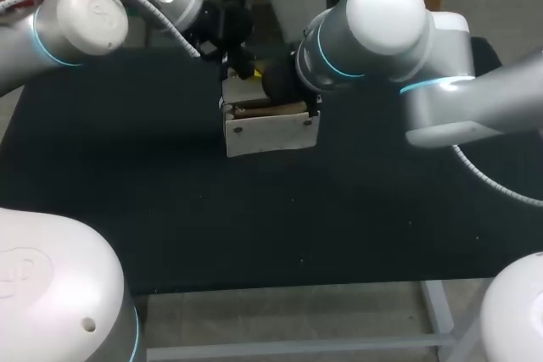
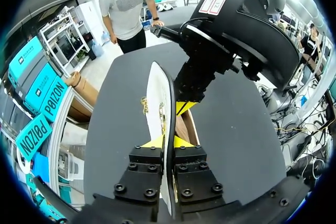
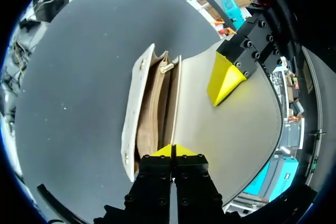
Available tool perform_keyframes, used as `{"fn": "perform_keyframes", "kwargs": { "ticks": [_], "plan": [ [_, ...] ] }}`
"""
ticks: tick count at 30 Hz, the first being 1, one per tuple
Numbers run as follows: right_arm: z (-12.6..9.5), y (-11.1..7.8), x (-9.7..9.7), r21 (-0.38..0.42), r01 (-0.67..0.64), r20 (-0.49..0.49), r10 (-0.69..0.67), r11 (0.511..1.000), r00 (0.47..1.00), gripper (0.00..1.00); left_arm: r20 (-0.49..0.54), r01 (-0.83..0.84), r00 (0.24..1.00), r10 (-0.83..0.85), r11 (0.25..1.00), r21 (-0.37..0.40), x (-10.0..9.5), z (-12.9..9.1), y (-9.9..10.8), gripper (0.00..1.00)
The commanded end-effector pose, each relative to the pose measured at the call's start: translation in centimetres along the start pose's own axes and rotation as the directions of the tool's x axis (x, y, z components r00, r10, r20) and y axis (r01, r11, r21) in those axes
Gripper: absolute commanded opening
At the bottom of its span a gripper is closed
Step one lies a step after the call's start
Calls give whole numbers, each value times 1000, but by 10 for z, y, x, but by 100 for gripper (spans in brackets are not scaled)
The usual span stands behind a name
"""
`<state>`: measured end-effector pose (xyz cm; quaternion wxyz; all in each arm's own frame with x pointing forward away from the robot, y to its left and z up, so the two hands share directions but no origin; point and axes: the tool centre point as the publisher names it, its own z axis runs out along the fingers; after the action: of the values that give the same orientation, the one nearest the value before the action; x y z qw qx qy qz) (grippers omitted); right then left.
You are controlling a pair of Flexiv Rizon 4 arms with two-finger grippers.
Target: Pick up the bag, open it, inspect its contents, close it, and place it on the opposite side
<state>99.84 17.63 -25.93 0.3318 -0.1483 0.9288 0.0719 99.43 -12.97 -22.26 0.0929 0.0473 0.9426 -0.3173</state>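
Our left gripper (image 2: 163, 144) has its yellow fingertips pinched narrowly on the raised flap (image 2: 155, 98) of the cream rectangular leather-look handbag (image 1: 271, 129), one tip on each face. Our right gripper (image 3: 173, 149) is closed tight on the rear wall's rim, just beside the tan lining (image 3: 155, 113). The handbag is held open over the black felt-covered table (image 1: 170, 209), toward its far edge, between both arms.
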Motion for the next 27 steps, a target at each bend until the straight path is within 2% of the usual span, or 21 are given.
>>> {"fn": "perform_keyframes", "kwargs": {
  "ticks": [1,5,12,22,27],
  "plan": [
    [-16,-1,5,12,-6,44,6,1000,999,0,2,8,1000,-8,1000,4,1,-6,-2,0],
    [-37,-3,5,27,-4,93,1,1000,996,0,4,17,1000,-17,1000,3,1,-13,-6,0],
    [-58,-5,8,33,-7,132,3,999,991,0,-19,51,999,-51,999,16,3,-18,-8,0],
    [-74,-1,18,37,4,164,-10,999,986,0,-82,97,992,-96,995,8,9,-15,-11,0],
    [-84,-1,20,27,4,177,-9,1000,984,0,-156,128,980,-121,991,32,13,-18,-15,0]
  ]
}}
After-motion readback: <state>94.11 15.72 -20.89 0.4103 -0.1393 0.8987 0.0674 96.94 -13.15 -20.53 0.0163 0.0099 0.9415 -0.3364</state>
